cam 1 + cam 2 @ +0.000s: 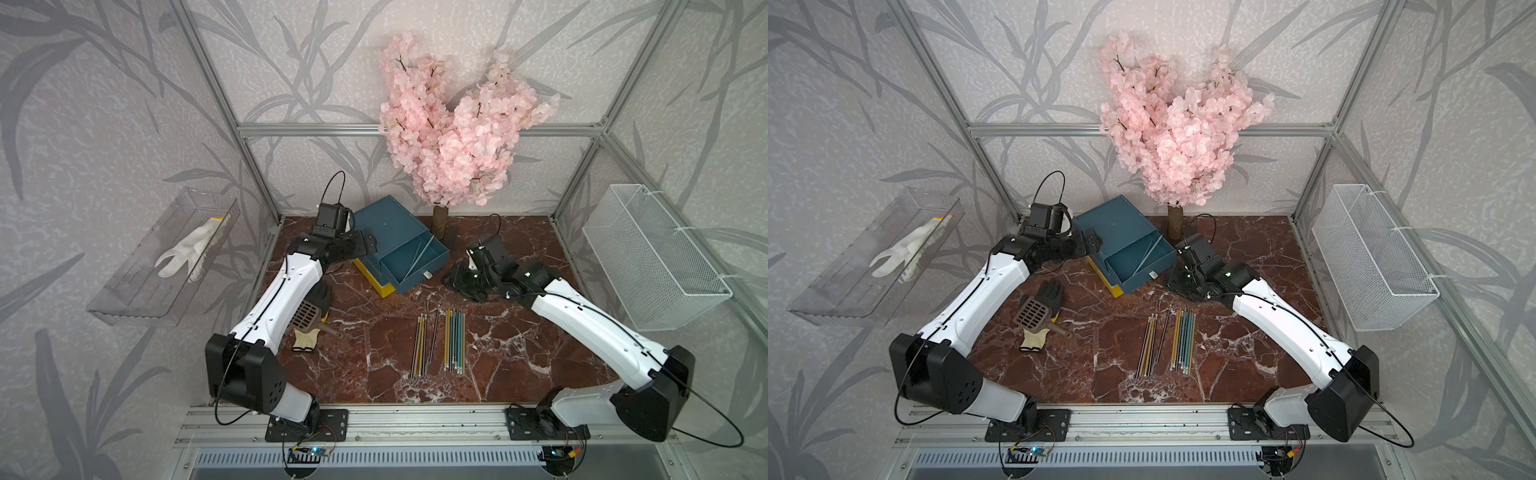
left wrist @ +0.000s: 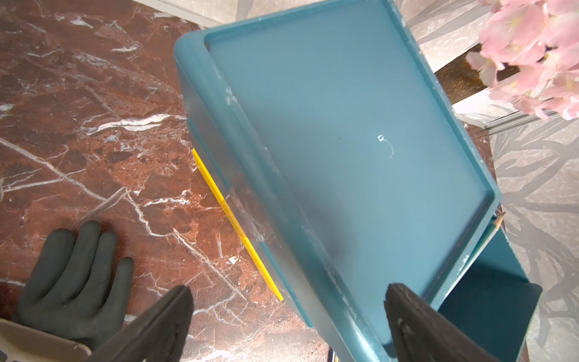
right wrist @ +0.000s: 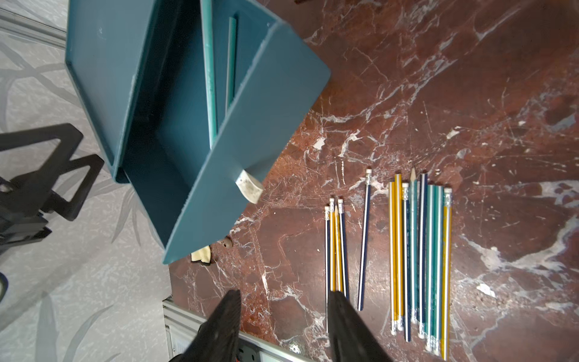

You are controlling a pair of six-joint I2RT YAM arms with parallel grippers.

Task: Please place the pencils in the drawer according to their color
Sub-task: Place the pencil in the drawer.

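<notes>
My left fingers are spread wide, straddling the left side of the teal chest, and I can't tell if they touch it. My right fingers stand apart with nothing between them, hovering just right of the chest. Its top drawer is pulled out, 2 teal pencils lying inside. The other pencils lie mid-counter: a small bunch, 1 dark loner, a bigger bunch. Over left, a black glove and brown scoop.
</notes>
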